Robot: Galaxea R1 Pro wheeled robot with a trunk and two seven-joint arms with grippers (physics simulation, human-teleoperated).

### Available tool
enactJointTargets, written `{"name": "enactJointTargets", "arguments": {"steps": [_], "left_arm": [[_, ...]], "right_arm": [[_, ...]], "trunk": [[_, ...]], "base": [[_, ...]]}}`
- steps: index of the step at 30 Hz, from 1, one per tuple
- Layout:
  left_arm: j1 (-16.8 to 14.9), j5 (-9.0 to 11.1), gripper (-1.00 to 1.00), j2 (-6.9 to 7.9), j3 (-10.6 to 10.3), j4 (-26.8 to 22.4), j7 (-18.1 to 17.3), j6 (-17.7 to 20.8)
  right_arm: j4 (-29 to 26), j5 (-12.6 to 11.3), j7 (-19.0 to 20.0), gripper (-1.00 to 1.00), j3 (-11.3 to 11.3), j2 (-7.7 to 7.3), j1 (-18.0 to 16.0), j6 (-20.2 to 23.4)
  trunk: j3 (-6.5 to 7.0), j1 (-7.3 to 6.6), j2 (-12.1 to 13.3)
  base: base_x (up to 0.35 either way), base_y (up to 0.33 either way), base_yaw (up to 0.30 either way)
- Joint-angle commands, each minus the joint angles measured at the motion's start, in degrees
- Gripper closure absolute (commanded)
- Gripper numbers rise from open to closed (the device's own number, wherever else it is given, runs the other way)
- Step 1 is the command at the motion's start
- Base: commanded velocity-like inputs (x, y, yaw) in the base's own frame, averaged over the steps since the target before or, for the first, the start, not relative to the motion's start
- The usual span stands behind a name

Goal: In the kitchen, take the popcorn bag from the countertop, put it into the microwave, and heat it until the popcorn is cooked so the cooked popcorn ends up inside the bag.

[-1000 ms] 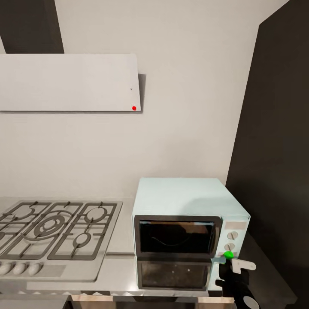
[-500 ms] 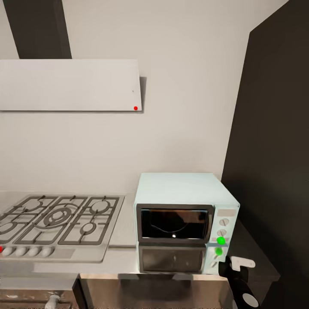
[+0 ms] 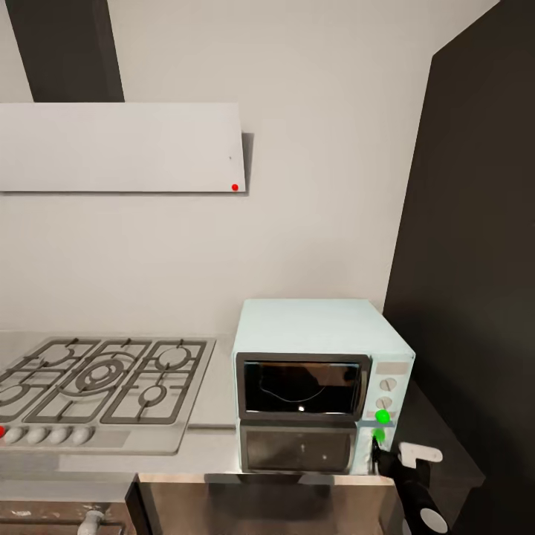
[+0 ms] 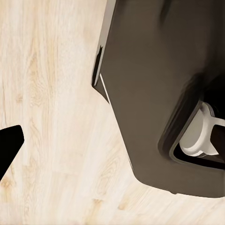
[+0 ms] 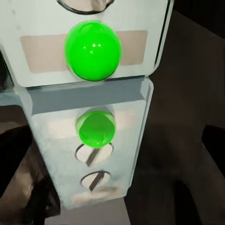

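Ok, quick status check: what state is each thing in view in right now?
microwave: door shut, standing on the countertop
green light: lit
gas hob: no flame visible
extractor hood: red dot showing
right gripper: just in front of the microwave's controls, opening unclear

Glossy pale countertop (image 3: 215,453) mirrors the smooth glass-doored microwave (image 3: 319,371); steel hob (image 3: 96,390), wood-grain floor (image 4: 51,117).

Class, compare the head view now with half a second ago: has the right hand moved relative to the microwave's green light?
Yes, slightly. The right hand has edged up and left toward the green light on the microwave, which sits unchanged in the picture.
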Motion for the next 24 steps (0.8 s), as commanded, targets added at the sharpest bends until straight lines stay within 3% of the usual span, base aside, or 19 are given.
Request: {"name": "enactJointTargets", "arguments": {"steps": [1,8,24], "left_arm": [[0.05,-0.21,-1.0,0.0,0.34,-0.17,-0.2,0.37],[0.05,-0.21,-1.0,-0.01,0.28,-0.17,-0.2,0.37],[0.05,-0.21,-1.0,-0.01,0.28,-0.17,-0.2,0.37]], "right_arm": [[0.03,0.6,-0.13,-1.0,-0.16,0.06,-0.03,-0.38],[0.03,0.6,-0.13,-1.0,-0.14,0.06,-0.03,-0.83],[0.61,0.6,-0.13,-1.0,-0.14,0.06,-0.03,-0.85]], "trunk": [[0.0,0.02,-0.02],[0.0,0.02,-0.02],[0.0,0.02,-0.02]], "base": [[0.0,0.0,0.0],[-0.059,0.0,0.0],[-0.33,0.0,0.0]]}}
